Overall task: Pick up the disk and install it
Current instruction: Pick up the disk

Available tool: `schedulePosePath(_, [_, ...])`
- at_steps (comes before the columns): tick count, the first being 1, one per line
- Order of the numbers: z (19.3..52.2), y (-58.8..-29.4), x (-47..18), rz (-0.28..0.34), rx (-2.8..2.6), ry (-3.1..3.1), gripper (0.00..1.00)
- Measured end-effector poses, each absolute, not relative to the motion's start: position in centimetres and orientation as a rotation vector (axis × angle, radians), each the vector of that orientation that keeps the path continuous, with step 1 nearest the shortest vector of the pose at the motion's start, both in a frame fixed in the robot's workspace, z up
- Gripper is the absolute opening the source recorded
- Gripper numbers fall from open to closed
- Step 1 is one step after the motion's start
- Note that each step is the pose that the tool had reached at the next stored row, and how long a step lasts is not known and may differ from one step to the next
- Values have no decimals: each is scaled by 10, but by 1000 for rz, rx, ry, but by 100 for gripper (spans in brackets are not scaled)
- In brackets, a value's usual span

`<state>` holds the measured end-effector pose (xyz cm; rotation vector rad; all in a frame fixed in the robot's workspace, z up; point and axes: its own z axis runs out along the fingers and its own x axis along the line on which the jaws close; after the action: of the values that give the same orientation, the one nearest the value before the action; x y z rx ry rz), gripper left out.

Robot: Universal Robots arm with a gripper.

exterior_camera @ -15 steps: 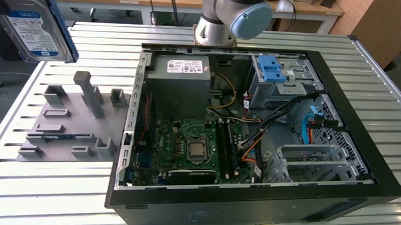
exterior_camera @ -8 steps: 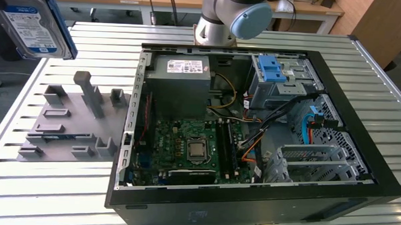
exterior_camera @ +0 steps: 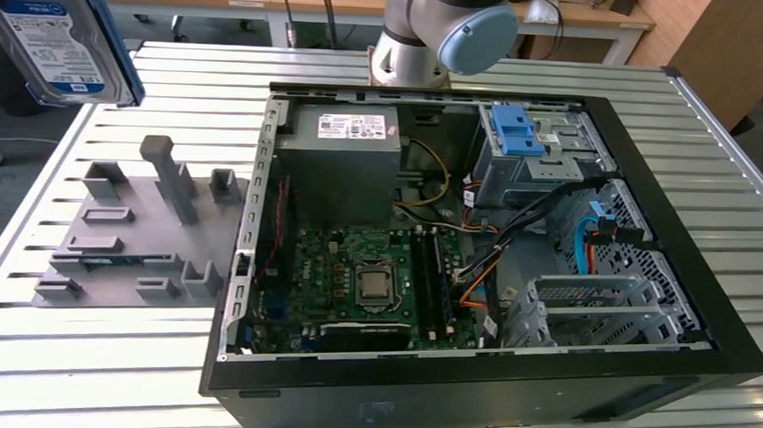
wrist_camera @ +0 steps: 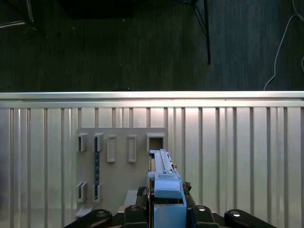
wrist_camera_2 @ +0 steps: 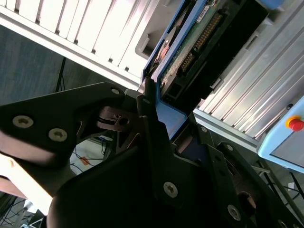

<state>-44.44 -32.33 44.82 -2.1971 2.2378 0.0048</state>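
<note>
The disk (exterior_camera: 57,36), silver with a blue-and-white label and blue rails, hangs high in the air at the exterior view's upper left, above the grey fixture (exterior_camera: 140,229). In the first wrist view the disk (wrist_camera: 164,178) stands edge-on between the black fingers of my gripper (wrist_camera: 166,209), over the fixture (wrist_camera: 121,166). The second wrist view shows my gripper (wrist_camera_2: 164,123) shut on the blue-railed end of the disk (wrist_camera_2: 190,47), whose green circuit board faces the camera.
An open black computer case (exterior_camera: 685,234) lies on the slatted metal table (exterior_camera: 97,375), holding a motherboard (exterior_camera: 367,280), a grey power supply (exterior_camera: 339,146) and a silver cage with a light-blue latch (exterior_camera: 524,138). The arm's base (exterior_camera: 439,35) stands behind it.
</note>
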Motion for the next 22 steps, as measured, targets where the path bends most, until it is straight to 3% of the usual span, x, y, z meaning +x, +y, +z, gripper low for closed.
schedulePosePath(22, [472, -323, -445, -1, -2194, 2235, 36])
